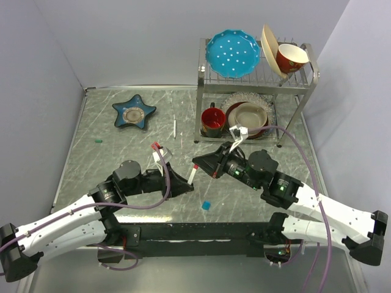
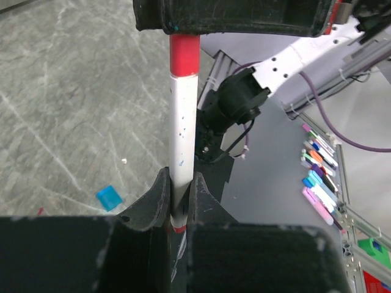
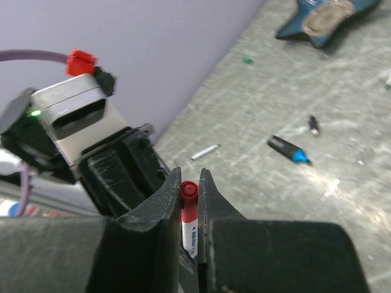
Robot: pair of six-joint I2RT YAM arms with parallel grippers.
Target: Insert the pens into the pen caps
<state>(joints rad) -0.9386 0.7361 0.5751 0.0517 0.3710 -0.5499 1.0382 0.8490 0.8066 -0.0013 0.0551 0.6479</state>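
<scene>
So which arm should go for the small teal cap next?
Left. The teal cap lies far out on the left arm's side. Both the left tool and right tool are shut on the red-ended pen, so it probably must release first.

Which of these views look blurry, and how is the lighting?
Top external: sharp, evenly lit, only soft shadows on the table. Left wrist: left claw dark and out of focus at the bottom, pen crisp. Right wrist: right claw blurred up close, tabletop behind it sharper.
</scene>
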